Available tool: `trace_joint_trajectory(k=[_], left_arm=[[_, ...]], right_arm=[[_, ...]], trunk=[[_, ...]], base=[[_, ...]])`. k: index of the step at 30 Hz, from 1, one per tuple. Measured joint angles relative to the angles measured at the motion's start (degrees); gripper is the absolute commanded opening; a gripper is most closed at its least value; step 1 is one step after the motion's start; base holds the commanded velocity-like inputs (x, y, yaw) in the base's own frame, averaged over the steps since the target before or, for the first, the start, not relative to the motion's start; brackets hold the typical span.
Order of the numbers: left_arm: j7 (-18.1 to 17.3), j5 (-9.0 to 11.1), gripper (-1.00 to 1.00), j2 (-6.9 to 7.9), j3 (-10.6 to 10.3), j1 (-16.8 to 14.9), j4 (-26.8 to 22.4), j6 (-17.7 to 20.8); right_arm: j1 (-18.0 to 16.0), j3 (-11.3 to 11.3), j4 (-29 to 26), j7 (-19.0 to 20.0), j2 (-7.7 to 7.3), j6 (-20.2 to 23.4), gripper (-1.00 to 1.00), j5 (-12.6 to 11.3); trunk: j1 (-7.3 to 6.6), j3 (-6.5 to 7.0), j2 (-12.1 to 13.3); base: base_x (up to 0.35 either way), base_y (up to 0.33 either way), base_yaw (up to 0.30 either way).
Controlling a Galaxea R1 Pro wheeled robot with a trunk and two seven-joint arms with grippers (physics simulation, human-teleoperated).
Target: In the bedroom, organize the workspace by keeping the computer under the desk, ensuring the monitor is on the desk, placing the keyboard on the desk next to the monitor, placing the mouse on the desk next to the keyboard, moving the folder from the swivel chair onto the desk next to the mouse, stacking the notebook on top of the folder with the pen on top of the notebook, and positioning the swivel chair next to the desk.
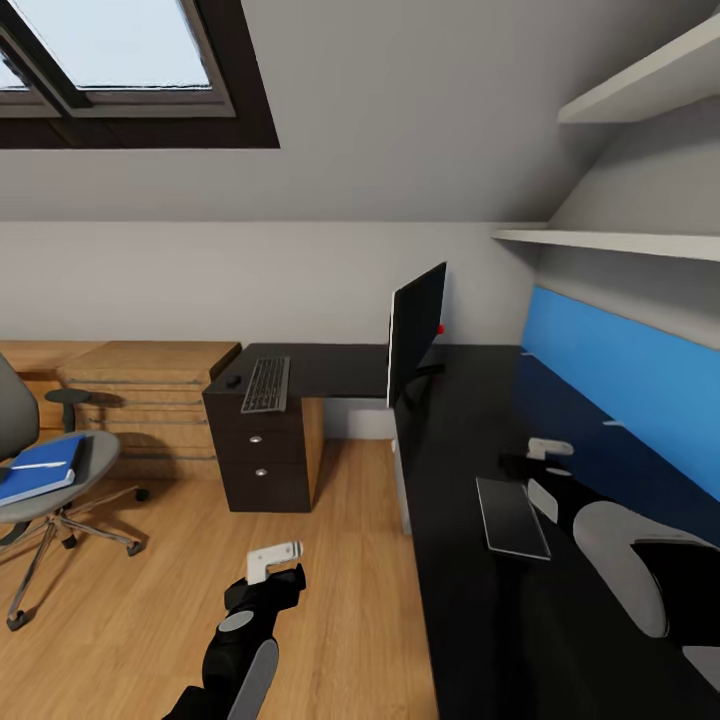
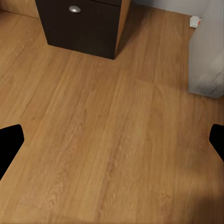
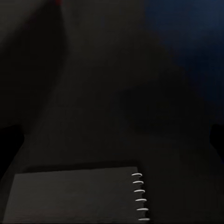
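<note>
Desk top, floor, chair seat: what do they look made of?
Desk: glossy black top, likely lacquered laminate; it mirrors the arm. Floor: light wood planks, visible grain and seams. Swivel chair seat: grey, matte, probably fabric upholstery.

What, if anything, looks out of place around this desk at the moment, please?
The monitor stands edge-on at the desk's inner corner, turned sideways rather than facing the room. The keyboard lies far from it, over the drawers. The blue folder lies on the chair seat, not the desk.
</note>
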Motion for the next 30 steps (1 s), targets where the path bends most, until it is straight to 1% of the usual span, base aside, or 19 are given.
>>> trace_joint_trajectory(k=[5, 7, 10, 20, 30], left_arm=[[0.0, 0.1, 1.0, -0.04, -0.1, 0.0, 0.3, 0.0], [0.0, 0.1, 1.0, -0.03, -0.1, 0.0, 0.4, 0.0], [0.0, 0.1, 1.0, -0.02, -0.1, 0.0, 0.4, 0.0], [0.0, 0.1, 1.0, -0.02, -0.1, 0.0, 0.4, 0.0], [0.0, 0.1, 1.0, -0.02, -0.1, 0.0, 0.4, 0.0]], right_arm=[[0.0, -0.1, 0.5, 0.7, -0.19, 0.2, 1.0, -0.4], [0.0, -0.1, 0.6, 0.8, -0.29, 0.3, 1.0, -1.2], [0.0, -0.1, 0.6, 0.8, -0.33, 0.4, 1.0, -1.5], [0.1, -0.1, 1.2, 0.8, -0.66, 0.4, 1.0, -1.8], [0.2, -0.1, 1.5, 0.7, -0.68, 0.6, 1.0, -1.8]], trunk=[[1.1, -0.9, -2.0], [1.54, -1.26, -2.8], [2.2, -1.8, -4.0], [4.39, -3.59, -8.0], [6.59, -5.39, -12.0]], base=[[0.0, 0.0, 0.0], [0.0, 0.0, 0.0], [0.0, 0.0, 0.0], [0.0, 0.0, 0.0], [0.0, 0.0, 0.0]])
